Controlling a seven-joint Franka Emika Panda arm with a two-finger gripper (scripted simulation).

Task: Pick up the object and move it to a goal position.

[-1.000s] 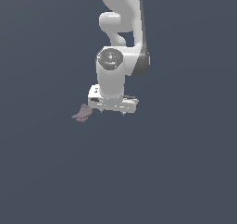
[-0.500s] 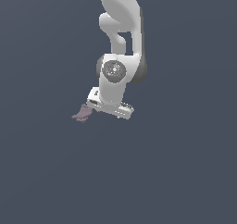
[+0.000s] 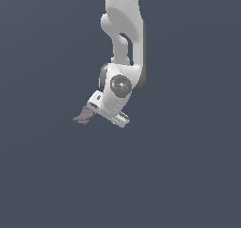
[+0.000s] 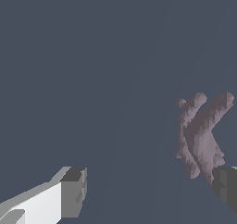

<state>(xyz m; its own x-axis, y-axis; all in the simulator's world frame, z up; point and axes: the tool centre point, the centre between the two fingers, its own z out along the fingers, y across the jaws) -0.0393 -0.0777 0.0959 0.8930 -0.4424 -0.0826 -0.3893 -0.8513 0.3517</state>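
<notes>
Although the white Panda arm (image 3: 123,29) fills the upper middle of the exterior view and bends down toward the plain slate-grey surface (image 3: 179,175), the task looks to be at an early stage: nothing has been lifted yet, and no goal marker shows in either view, so where the lump must go cannot be told. Grasping, raising and carrying all appear to lie ahead. Next in size, the end effector (image 4: 150,190) hangs tilted at the arm's lower end, and in the wrist view its two fingers stand wide apart, one white-and-grey finger (image 4: 69,193) at one side and one dark fingertip (image 4: 226,186) at the other, with bare surface between them; it grips nothing. Smallest, the mauve-pink ridged lump (image 3: 84,115) lies on the surface at the exterior view's left of the end effector, just beside its lower corner. In the wrist view the lump (image 4: 201,135) sits off to one side of the gap, not centred in it, its lower end right by the dark fingertip; whether the two touch cannot be told. My judgement is that the end effector needs to shift sideways to bring the lump between the fingers before closing.
</notes>
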